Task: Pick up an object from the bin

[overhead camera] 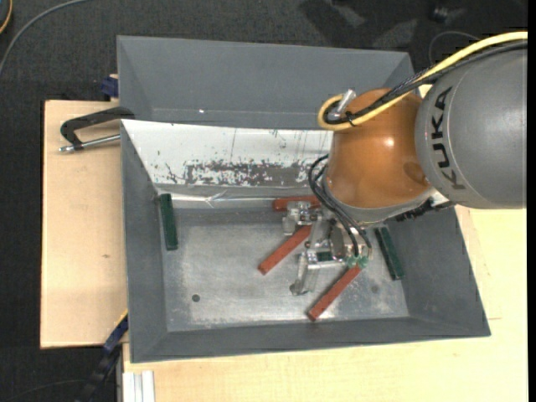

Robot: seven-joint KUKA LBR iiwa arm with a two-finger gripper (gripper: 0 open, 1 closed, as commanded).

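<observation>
My gripper (322, 254) hangs low over the right middle of the bin floor, beneath the orange wrist cover. A red stick (285, 251) lies slanted just to its left, its upper end under the gripper's metal body. A second red stick (333, 293) lies slanted just below and right of the gripper, with its top end close to the gripper. A third red piece (293, 203) pokes out behind the gripper near the back wall. Nothing visibly sits in the gripper.
A dark green stick (169, 222) lies along the left wall. Another green stick (389, 252) lies against the right wall, partly under the arm. A small dark dot (196, 299) marks the floor at the front left.
</observation>
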